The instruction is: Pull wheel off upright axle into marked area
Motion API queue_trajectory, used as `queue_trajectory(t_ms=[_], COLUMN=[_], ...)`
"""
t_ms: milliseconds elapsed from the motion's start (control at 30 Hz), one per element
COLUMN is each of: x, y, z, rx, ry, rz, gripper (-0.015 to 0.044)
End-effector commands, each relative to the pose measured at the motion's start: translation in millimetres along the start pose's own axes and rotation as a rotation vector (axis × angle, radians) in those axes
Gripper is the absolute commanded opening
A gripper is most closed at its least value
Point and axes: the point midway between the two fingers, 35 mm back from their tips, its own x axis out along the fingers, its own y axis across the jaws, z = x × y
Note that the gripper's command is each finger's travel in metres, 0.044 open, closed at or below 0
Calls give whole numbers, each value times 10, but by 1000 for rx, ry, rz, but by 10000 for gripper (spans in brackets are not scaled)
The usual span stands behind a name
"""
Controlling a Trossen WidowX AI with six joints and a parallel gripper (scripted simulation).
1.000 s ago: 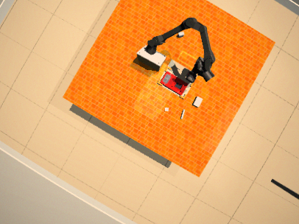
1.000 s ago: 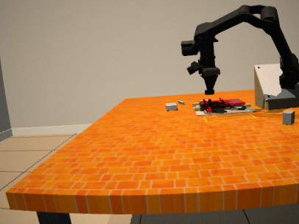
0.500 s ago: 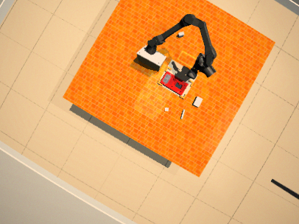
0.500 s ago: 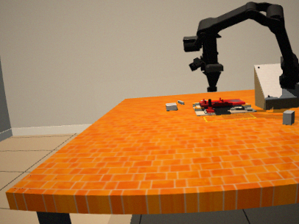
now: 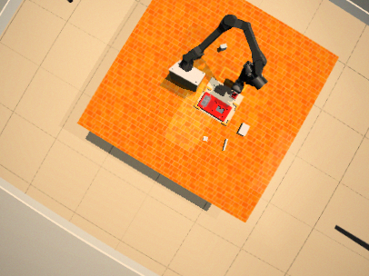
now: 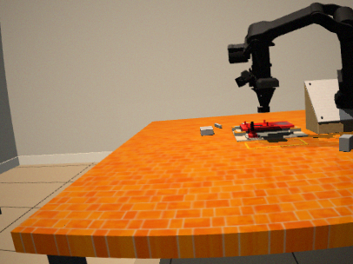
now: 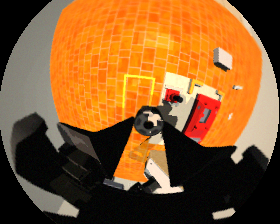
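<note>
The gripper (image 7: 150,136) pinches the dark wheel (image 7: 150,122) and holds it high above the red toy base (image 6: 266,126). It should carry the wheel straight over the yellow marked area (image 6: 276,143), then go down slowly. The arm (image 6: 296,22) bends over with the gripper pointing down.

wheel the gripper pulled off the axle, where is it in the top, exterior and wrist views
Top: hidden under the gripper at the right edge of the red fixture.
Exterior: wheel, a small dark piece at the fingertips, raised above the table, right of centre.
Wrist: wheel, round and dark, mid-frame between the fingers.
Shared landmark: the red fixture; the yellow-outlined marked area lies beside it.
</note>
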Motion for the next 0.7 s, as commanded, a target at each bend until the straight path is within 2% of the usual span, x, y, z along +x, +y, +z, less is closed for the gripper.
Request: queue_trajectory(t_ms=[0, 367, 667], x=[0, -5, 184], y=[118, 325, 328], z=[-91, -252, -252], rx=[7, 6, 6], ry=[3, 4, 4], rz=[5, 7, 7], gripper=[0, 0, 0])
